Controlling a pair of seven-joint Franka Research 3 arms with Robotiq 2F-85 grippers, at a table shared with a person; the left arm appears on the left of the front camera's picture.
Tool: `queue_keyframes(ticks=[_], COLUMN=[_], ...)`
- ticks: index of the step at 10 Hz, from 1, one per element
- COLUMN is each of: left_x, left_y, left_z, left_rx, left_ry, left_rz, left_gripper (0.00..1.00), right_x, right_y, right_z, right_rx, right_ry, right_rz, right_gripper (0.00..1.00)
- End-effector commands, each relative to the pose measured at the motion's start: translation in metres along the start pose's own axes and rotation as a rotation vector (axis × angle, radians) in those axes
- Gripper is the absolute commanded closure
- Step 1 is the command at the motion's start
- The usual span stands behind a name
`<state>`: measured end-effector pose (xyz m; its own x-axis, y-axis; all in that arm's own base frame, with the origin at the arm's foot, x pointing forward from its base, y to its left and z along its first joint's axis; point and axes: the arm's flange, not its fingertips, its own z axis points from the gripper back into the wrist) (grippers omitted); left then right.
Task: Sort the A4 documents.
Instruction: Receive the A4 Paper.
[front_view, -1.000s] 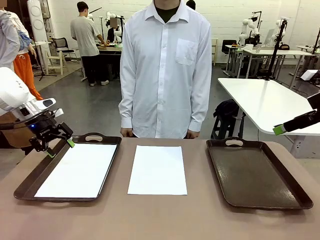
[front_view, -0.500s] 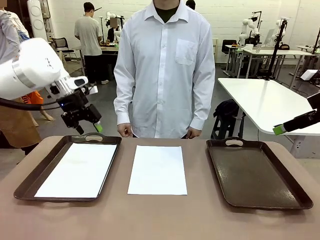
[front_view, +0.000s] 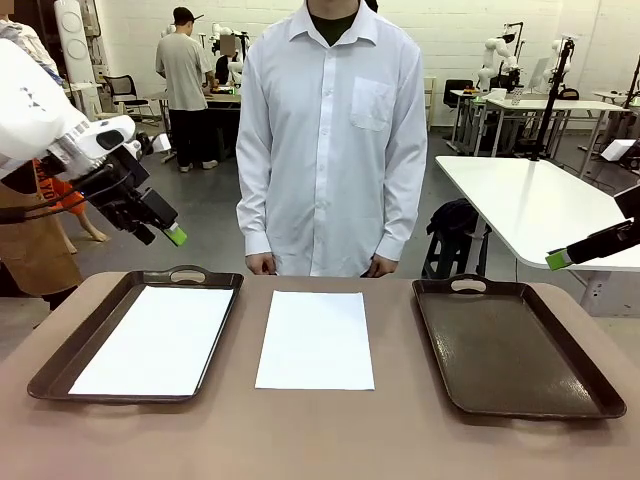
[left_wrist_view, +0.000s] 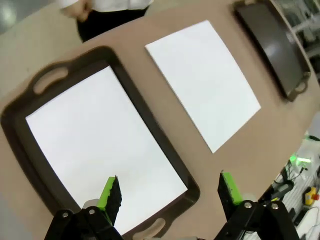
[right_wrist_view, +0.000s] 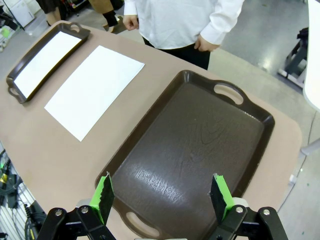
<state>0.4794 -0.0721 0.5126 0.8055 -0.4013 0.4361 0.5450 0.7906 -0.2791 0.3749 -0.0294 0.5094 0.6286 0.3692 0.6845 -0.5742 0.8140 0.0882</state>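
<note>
Currently your right gripper (front_view: 557, 260) is half cropped, jaws apart; left gripper (front_view: 165, 235), likewise apart, has risen from the dark brown rectangular tray (front_view: 78, 345).

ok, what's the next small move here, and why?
Probably the left gripper should keep drawing back up and away from the left tray. The left tray already holds a sheet; the right tray is empty, with the right gripper open above it.

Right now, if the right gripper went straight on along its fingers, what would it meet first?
Probably the bare floor of the dark brown tray, framed by the fingers of the open right gripper. Nothing shows between, though depth is unclear.
</note>
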Motion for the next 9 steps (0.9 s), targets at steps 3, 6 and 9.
queue_keyframes(ticks=[3, 6, 9], left_x=[-0.026, -0.044, -0.05], left_y=[-0.03, -0.022, -0.022], left_z=[0.041, 0.079, 0.088], left_rx=[0.08, 0.141, 0.148], left_ry=[-0.164, -0.276, -0.323], left_rz=[-0.153, -0.118, -0.129], left_gripper=[0.0, 0.0, 0.0], right_x=[-0.001, -0.001, -0.001], right_y=[-0.003, -0.003, -0.003], right_z=[-0.002, -0.002, -0.002], right_rx=[0.018, 0.018, 0.018], right_ry=[-0.012, -0.012, -0.012], right_rz=[0.001, 0.001, 0.001], right_gripper=[0.0, 0.0, 0.0])
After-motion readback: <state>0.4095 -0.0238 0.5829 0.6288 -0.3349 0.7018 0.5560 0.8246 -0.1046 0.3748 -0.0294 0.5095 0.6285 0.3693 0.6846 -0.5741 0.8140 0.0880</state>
